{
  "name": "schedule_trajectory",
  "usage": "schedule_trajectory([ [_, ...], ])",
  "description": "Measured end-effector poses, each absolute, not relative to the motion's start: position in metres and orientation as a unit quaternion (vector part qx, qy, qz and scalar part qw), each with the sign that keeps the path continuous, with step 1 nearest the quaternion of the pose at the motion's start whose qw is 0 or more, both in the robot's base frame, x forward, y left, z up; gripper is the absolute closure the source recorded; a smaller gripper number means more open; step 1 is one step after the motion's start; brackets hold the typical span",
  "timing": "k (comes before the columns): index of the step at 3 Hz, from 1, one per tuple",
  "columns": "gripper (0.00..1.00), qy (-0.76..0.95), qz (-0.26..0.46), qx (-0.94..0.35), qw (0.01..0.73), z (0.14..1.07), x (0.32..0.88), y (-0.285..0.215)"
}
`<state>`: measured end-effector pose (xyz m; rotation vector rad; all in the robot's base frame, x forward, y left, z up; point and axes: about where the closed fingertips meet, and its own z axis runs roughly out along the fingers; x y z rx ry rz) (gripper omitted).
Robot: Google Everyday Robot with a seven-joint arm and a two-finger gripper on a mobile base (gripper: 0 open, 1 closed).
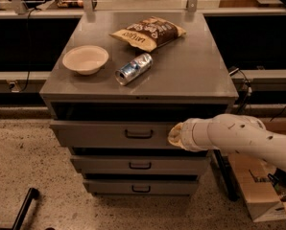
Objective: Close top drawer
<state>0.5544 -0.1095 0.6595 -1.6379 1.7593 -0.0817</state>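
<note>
The top drawer point(109, 133) is a wide grey metal drawer with a small dark bar handle point(138, 134) at its centre. It sticks out a little from the grey cabinet, with a dark gap above its front. My gripper point(174, 134) is at the end of the white arm point(239, 138) that comes in from the right. It sits against the right part of the drawer's front panel, right of the handle.
On the cabinet top point(191, 75) lie a beige bowl point(85, 59), a silver can on its side point(133, 69) and a brown snack bag point(148, 31). Two narrower drawers point(139, 165) sit below. A cardboard box point(258, 186) stands on the floor at right.
</note>
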Motion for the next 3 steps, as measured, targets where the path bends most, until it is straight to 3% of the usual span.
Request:
schedule_trajectory([
  [1,1.0,0.668,-0.03,-0.647,0.365,0.662,0.556,-0.1],
  [3,1.0,0.647,-0.009,-0.67,0.364,0.701,0.499,-0.089],
])
